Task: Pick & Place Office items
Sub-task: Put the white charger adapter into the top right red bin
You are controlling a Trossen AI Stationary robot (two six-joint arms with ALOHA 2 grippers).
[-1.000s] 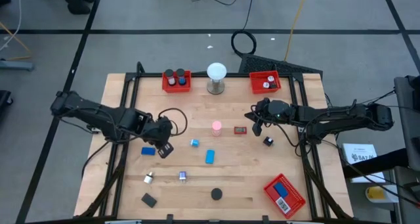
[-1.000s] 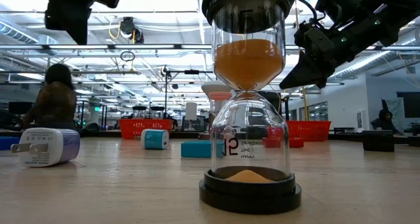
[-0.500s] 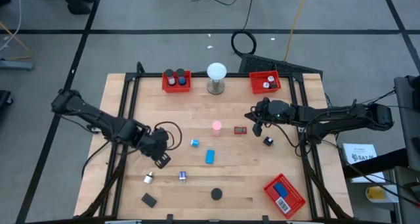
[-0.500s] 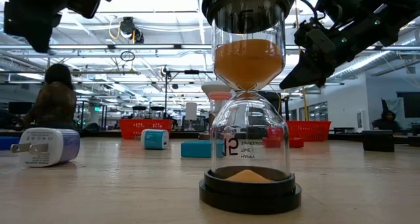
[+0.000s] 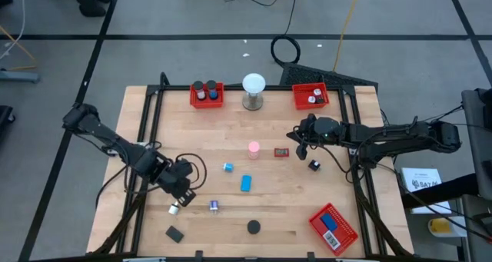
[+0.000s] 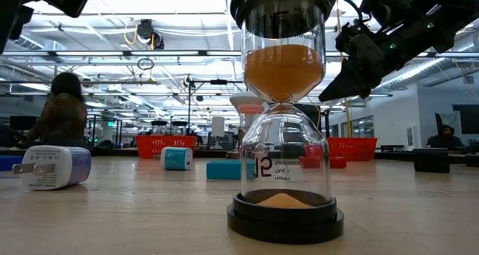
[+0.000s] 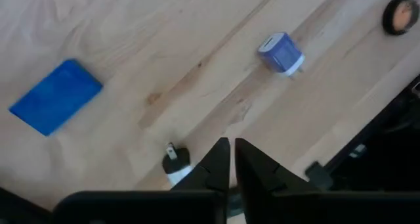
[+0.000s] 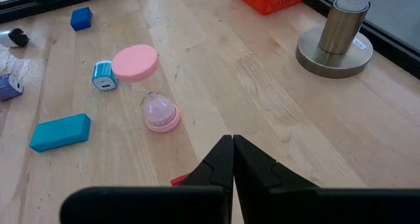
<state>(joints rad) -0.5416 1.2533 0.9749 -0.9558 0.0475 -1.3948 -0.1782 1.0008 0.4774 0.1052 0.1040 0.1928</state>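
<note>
Jaws nearly pressed together on my left gripper (image 5: 181,198), empty; white plug (image 5: 174,208) at its seven o'clock. I should spread wide, descend straight. Right gripper (image 5: 299,149) closed, idle.

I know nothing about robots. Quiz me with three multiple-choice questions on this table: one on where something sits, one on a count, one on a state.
1. Where is the white globe?
A. between the two back red trays
B. front right corner
C. in a gripper

2. How many red mesh trays are on the table?
A. one
B. three
C. five

3. The right gripper is:
A. wide open
B. holding a tray
C. shut, holding nothing

Answers: 1 A, it stands between the trays and; 2 B, a third lies front right; 3 C, its fingers meet with nothing between.
</note>
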